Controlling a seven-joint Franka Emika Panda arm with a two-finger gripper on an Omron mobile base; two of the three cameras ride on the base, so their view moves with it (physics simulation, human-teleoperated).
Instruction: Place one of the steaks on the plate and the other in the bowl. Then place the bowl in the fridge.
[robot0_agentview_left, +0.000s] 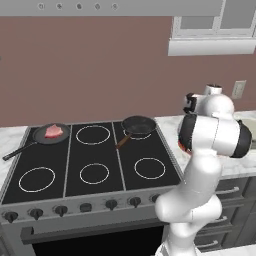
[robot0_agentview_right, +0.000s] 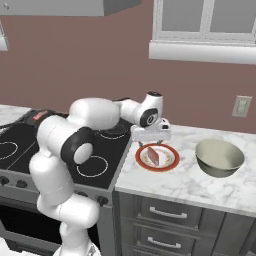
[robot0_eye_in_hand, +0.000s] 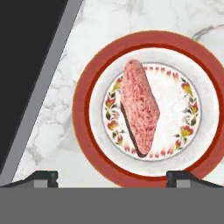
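End effector wide, empty, above plate; two steaks: one on plate, one in pan; one bowl.

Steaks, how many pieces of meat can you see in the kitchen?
2. One steak lies on the plate on the marble counter, right under the open gripper. The other steak sits in the frying pan at the stove's back left.
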